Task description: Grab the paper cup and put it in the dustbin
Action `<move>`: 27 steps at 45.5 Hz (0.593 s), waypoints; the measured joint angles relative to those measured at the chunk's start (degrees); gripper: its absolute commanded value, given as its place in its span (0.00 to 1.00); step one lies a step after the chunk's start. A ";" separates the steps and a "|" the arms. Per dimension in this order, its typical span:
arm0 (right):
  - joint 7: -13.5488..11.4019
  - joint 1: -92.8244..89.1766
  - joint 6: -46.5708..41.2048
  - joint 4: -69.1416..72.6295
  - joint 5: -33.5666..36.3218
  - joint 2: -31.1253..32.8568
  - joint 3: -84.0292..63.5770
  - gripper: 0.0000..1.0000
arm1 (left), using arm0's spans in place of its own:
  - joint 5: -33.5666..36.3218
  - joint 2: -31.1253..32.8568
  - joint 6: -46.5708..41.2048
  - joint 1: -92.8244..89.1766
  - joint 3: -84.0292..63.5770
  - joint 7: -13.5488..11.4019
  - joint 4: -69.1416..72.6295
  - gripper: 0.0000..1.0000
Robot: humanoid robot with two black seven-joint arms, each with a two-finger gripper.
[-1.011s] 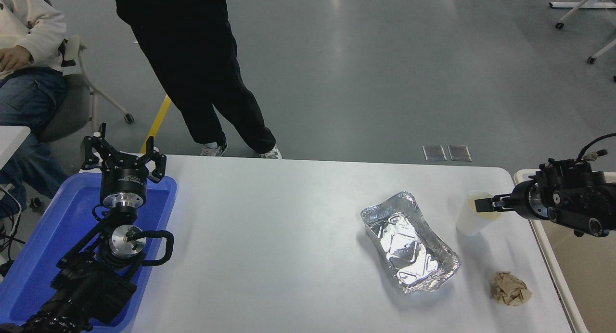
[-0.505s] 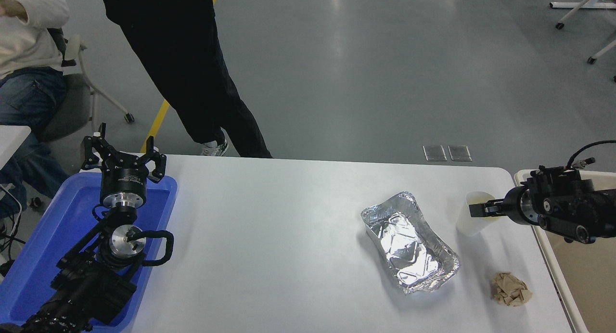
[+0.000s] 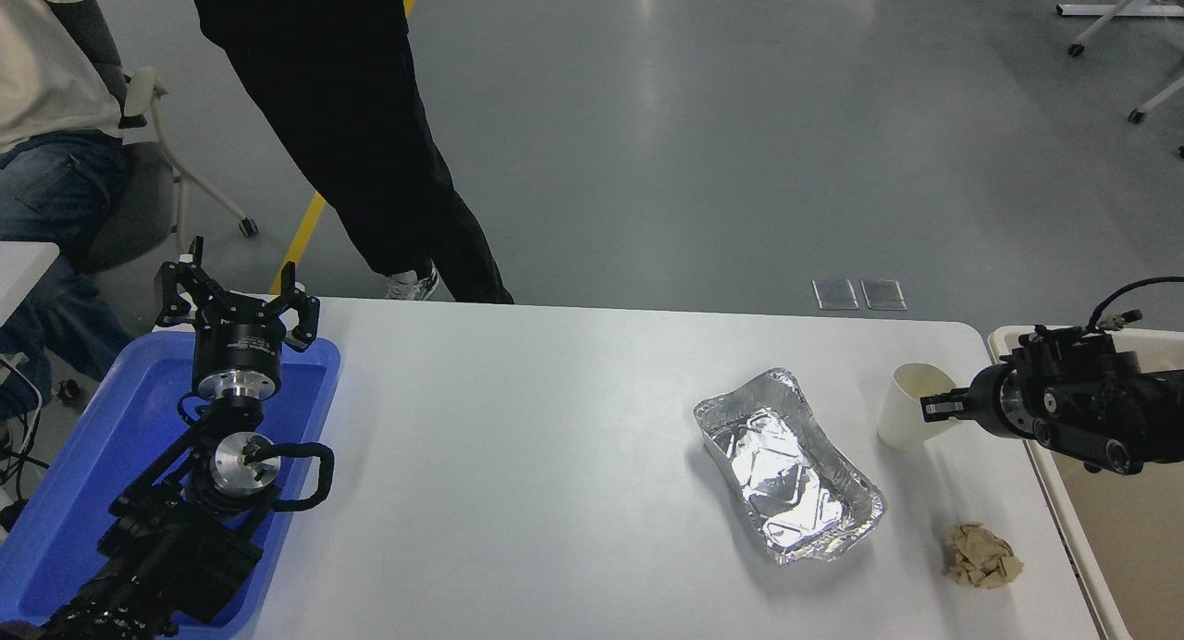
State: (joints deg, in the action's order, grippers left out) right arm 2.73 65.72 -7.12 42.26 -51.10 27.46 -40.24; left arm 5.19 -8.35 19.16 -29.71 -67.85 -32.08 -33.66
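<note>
The white paper cup (image 3: 902,413) stands on the table's right side, leaning slightly, its cream inside showing. My right gripper (image 3: 936,407) comes in from the right edge and its tip lies against the cup's right side just below the rim. I cannot tell whether it grips the cup. The beige dustbin (image 3: 1041,455) stands just off the table's right edge, under the right arm, and only its pale rim and part of its inside show. My left gripper (image 3: 236,307) is parked open over the blue tray at the lower left.
A silver foil tray (image 3: 786,464) lies left of the cup. A crumpled brown paper ball (image 3: 982,555) lies near the front right corner. A blue plastic tray (image 3: 92,455) sits at the left edge. One person stands and another sits beyond the far left side.
My right gripper has drawn back slightly to the right, from over the cup's mouth to its right side. The cup has stayed in place. The standing person has shifted.
</note>
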 measured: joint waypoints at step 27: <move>-0.06 14.23 -4.63 14.19 0.43 11.47 0.13 0.00 | 0.00 0.00 0.00 0.00 0.00 -0.01 0.00 0.99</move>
State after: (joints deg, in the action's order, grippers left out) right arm 2.66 79.95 -11.76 56.45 -50.67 38.94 -40.11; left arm 5.19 -8.35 19.16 -29.71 -67.85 -32.09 -33.66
